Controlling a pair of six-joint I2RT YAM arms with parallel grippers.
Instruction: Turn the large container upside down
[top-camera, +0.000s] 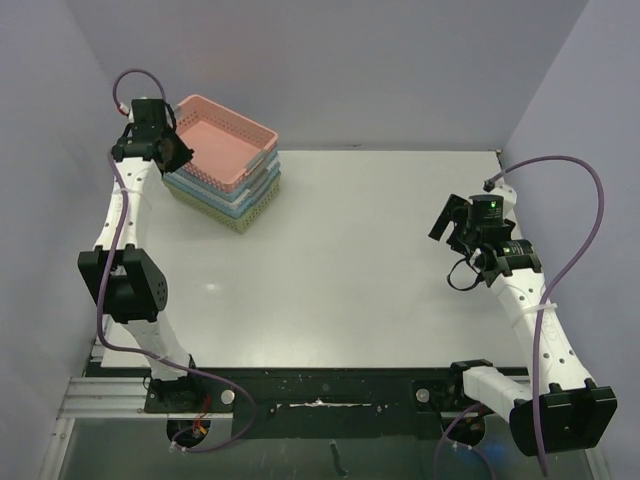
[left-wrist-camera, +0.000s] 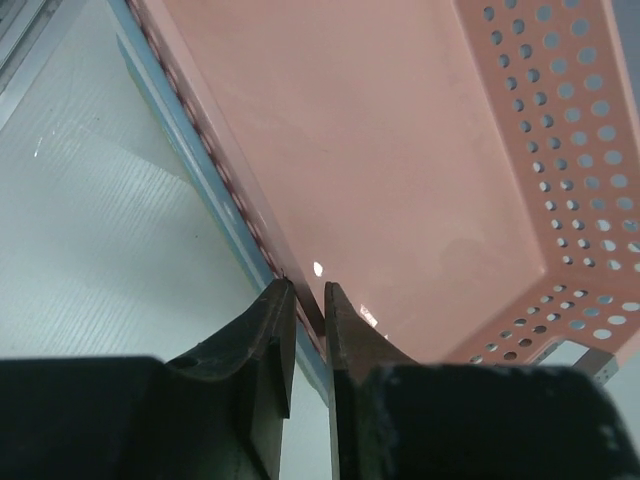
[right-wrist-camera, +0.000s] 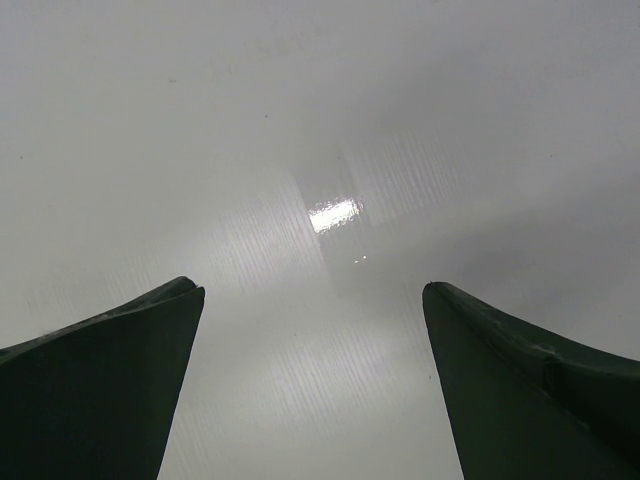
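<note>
The large container is a pink perforated basket (top-camera: 225, 140) on top of a stack of baskets (top-camera: 235, 205) at the far left of the table. Its left side looks lifted a little off the stack. My left gripper (top-camera: 178, 152) is shut on the pink basket's left rim. In the left wrist view the gripper (left-wrist-camera: 308, 288) pinches the thin pink wall, with the basket's floor (left-wrist-camera: 400, 150) beyond it. My right gripper (top-camera: 447, 217) is open and empty over the table's right side; its wrist view shows the gripper (right-wrist-camera: 313, 290) above bare white table.
Below the pink basket lie blue baskets, whose rims show, and a greenish one. The white table (top-camera: 380, 260) stretches from the stack to the right arm. Grey walls close in the left, back and right sides.
</note>
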